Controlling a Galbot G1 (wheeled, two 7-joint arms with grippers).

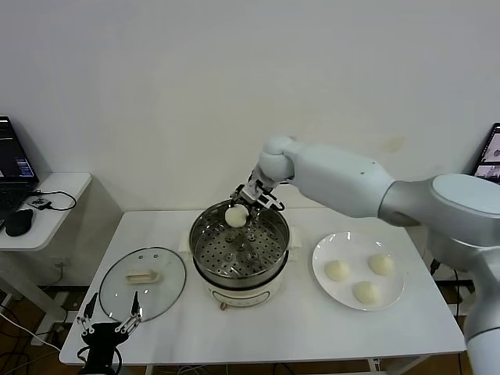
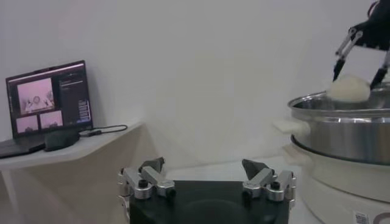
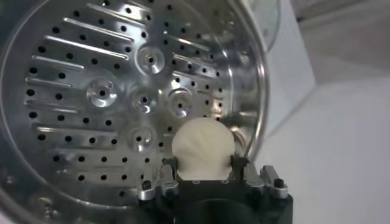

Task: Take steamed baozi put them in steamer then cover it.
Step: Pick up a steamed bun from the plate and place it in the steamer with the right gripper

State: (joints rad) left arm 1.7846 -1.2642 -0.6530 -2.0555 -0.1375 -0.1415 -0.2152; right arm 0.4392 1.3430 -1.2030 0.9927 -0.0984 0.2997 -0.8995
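1. We see the right gripper [image 1: 237,212] over the far rim of the round shiny stainless-steel steamer [image 1: 240,269], its fingers clamped on one cream-white steamed baozi [image 1: 236,216]; the bun hangs above the perforated steel tray [image 3: 116,91].
2. Three more round cream-white buns [image 1: 337,270] lie on the flat white plate [image 1: 324,283], just right of the steamer.
3. The clear glass cover [image 1: 143,283] rests on the white table [image 1: 312,328], left of the steamer; the left gripper [image 1: 109,322] sits near the table's front-left edge, fingers apart.
4. A laptop [image 2: 49,97] stands on a side table [image 2: 79,149] well to the left.
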